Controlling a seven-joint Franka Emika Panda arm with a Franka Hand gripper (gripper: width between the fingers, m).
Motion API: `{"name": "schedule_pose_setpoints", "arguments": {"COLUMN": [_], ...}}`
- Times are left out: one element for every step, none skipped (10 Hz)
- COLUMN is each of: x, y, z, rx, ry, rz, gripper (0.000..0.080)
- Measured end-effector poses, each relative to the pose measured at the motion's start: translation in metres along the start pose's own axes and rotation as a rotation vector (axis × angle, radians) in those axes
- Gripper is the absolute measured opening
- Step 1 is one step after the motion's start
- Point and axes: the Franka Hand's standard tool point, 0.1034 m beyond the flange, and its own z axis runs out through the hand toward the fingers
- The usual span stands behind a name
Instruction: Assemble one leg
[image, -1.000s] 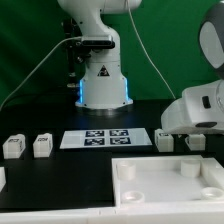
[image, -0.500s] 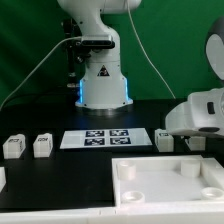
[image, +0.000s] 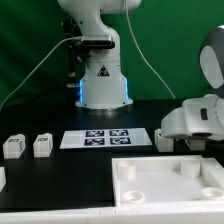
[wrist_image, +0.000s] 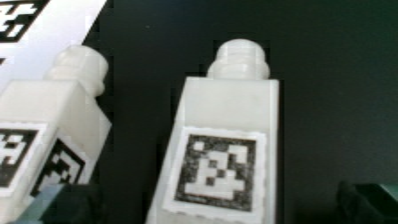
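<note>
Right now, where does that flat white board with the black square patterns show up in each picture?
Exterior view: the marker board lies flat on the black table, mid-picture, in front of the robot's base.
Wrist view: only one tagged corner of it shows, cut off by the frame.
Shared landmark: the leg beside the board's end on the exterior view's right, probably the wrist view's leg nearest that corner.

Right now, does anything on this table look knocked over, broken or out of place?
Nothing stands out. In the wrist view one leg and a second leg lie side by side, apart, unbroken. The white panel and the marker board lie flat on the table.
</note>
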Motion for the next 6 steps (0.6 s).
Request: {"name": "schedule_pose_setpoints", "arguments": {"x": [0.0001, 0.0002, 0.0002, 0.0001, 0.0002, 0.0002], "y": [0.0000, 0.0000, 0.0000, 0.0000, 0.0000, 0.0000], "z": [0.0003, 0.0004, 0.0005, 0.0004, 0.0005, 0.0005], "rx": [0.000, 0.000, 0.000, 0.000, 0.000, 0.000], "ry": [-0.001, -0.001, -0.001, -0.001, -0.001, -0.001], "rz": [0.000, 0.000, 0.000, 0.000, 0.000, 0.000], "gripper": [0.0649, 0.0562, 0.0427, 0.0292, 0.0292, 0.0294]}}
